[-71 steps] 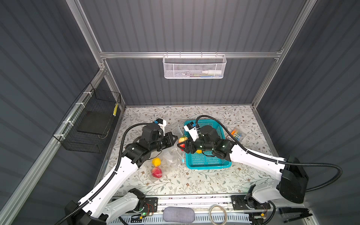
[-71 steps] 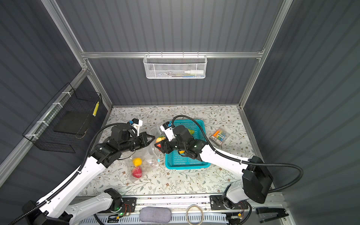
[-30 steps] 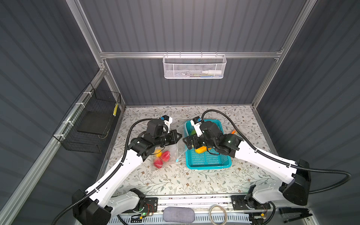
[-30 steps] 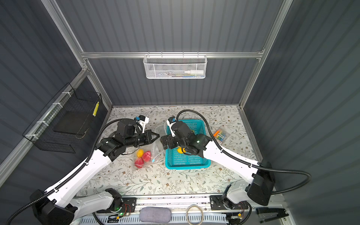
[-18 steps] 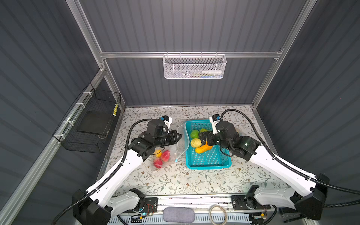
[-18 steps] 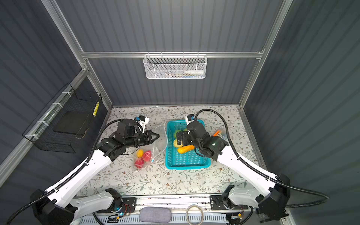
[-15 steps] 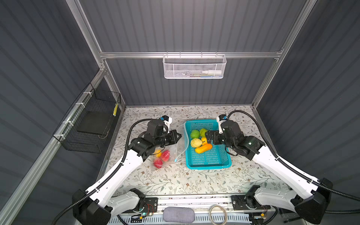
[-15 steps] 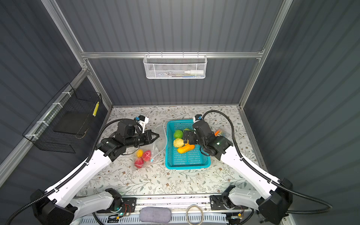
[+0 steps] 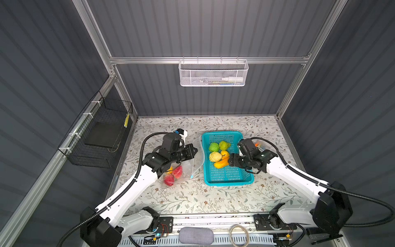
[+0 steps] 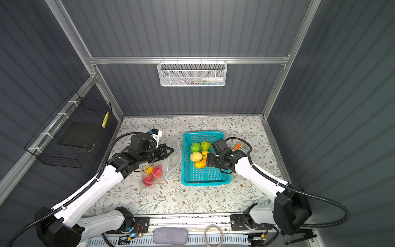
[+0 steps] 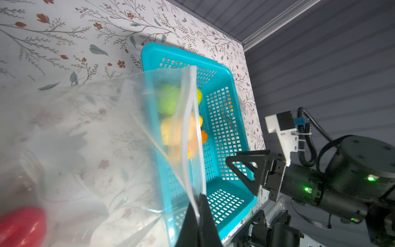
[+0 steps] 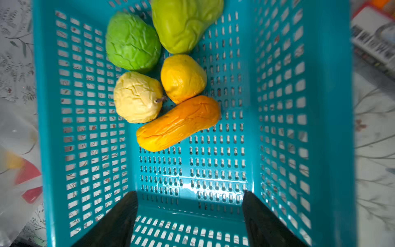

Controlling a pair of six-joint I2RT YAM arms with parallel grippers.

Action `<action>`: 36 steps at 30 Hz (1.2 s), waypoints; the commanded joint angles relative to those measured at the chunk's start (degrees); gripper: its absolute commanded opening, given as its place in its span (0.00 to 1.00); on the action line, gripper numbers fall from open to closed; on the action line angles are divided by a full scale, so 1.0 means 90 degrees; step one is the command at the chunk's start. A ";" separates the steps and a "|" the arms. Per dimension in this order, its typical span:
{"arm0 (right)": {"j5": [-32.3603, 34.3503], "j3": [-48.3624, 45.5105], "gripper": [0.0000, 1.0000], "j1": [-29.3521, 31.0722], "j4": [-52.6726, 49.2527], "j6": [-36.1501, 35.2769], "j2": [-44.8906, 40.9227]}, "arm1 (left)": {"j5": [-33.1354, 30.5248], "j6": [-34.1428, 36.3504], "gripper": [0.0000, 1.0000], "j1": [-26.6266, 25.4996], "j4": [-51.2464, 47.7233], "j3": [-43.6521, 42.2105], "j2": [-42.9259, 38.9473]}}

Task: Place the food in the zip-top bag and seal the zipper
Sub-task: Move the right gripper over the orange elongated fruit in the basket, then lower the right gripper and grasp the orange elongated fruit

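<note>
We had one grip taken
Our left gripper (image 11: 199, 201) clamped the zip-top bag's (image 11: 85, 139) rim; our right gripper (image 12: 189, 193) gaped empty over the teal basket (image 12: 320, 107) (five toy fruits (image 12: 179, 123) inside).

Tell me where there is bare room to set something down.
Free: the table strip nearer than the basket and zip-top bag; the basket floor nearer than the orange fruit. Crowded: the basket's far end, five fruits.
</note>
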 commanded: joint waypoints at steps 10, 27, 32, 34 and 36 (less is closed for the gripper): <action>0.0058 0.0142 0.75 0.0027 0.0828 0.1324 0.1085 | 0.0030 0.0063 0.00 -0.0026 0.0004 0.0404 0.0314; 0.0311 0.0539 0.78 0.0036 0.1263 0.1674 0.1924 | -0.0044 0.0139 0.00 -0.0025 0.0207 0.0082 0.0190; 0.0503 0.0639 0.76 0.0144 0.1028 0.1229 0.2169 | -0.0034 0.0071 0.00 -0.0026 0.0387 -0.0113 0.0143; 0.0534 0.0677 0.73 0.0183 0.0916 0.1039 0.2270 | -0.0031 0.0092 0.00 -0.0026 0.0357 -0.0140 0.0114; 0.0531 0.0679 0.68 0.0200 0.0741 0.0840 0.2346 | -0.0066 0.0096 0.00 -0.0026 0.0328 -0.0180 0.0067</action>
